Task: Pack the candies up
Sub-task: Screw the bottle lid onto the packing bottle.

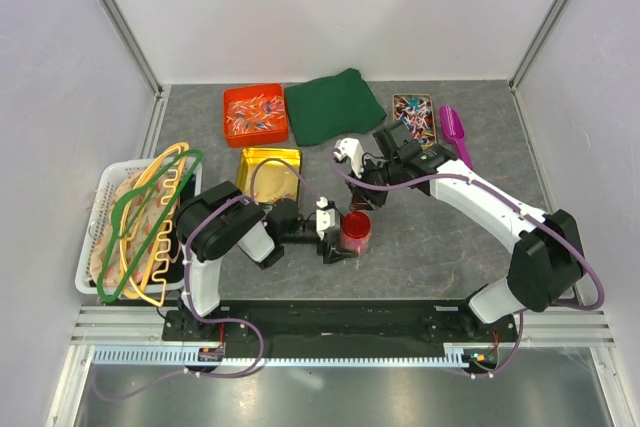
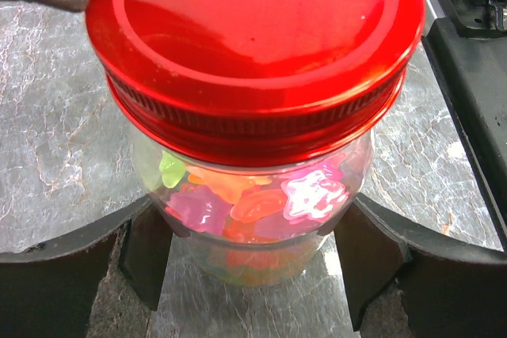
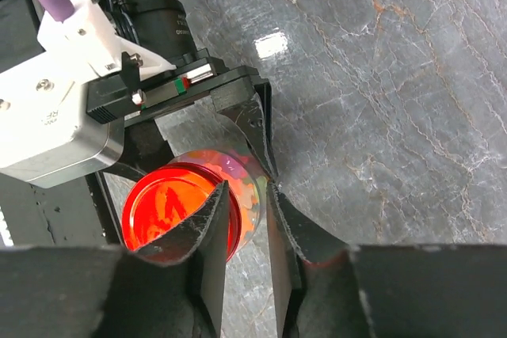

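Both arms reaching toward the table's middle.
The left gripper (image 1: 338, 237) is clamping the jar (image 1: 355, 231); the right gripper (image 3: 247, 219) is hovering above it, fingers nearly together.

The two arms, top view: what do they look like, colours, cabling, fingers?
Both arms have white links with bulky black joint housings. A purple cable loops along the left arm and the right arm. Each wrist carries a white block. The fingers are black, curved and matte.

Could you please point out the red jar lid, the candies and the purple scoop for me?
red jar lid (image 2: 253, 37): left wrist view, centre of its top.
candies (image 2: 253, 203): left wrist view, pieces behind the jar glass.
purple scoop (image 1: 453, 127): top view, its bowl.
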`<state>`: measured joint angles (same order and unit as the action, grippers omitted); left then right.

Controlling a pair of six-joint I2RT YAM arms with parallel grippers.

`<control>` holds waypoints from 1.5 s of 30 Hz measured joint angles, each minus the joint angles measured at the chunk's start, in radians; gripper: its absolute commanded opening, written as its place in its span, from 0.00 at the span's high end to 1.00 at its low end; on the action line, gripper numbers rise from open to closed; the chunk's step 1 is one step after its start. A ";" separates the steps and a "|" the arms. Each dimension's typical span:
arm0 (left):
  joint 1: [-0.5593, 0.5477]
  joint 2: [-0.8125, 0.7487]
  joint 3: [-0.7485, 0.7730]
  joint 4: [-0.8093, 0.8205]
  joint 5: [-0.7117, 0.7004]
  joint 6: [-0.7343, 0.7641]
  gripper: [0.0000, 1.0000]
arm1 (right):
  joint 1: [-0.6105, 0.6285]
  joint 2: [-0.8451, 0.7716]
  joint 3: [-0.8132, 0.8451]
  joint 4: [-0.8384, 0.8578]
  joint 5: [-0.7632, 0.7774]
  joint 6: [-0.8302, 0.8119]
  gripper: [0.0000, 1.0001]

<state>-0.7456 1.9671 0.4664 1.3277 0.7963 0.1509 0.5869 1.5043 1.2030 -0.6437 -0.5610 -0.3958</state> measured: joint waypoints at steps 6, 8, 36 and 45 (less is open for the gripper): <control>0.000 0.000 0.000 0.000 0.000 0.000 0.20 | -0.006 0.000 0.000 -0.031 -0.020 -0.018 0.56; 0.000 0.000 0.000 0.000 0.000 0.000 0.20 | -0.011 0.000 0.000 -0.047 -0.037 -0.024 0.56; 0.000 0.000 -0.007 0.008 0.015 0.001 0.19 | -0.069 -0.061 -0.031 -0.257 -0.154 -0.141 0.78; 0.000 0.000 -0.007 0.008 0.014 0.001 0.19 | -0.062 -0.066 -0.031 -0.367 -0.184 -0.190 0.76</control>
<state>-0.7456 1.9671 0.4591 1.3361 0.8101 0.1516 0.5247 1.4384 1.1717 -1.0103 -0.7448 -0.5858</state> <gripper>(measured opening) 0.810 0.233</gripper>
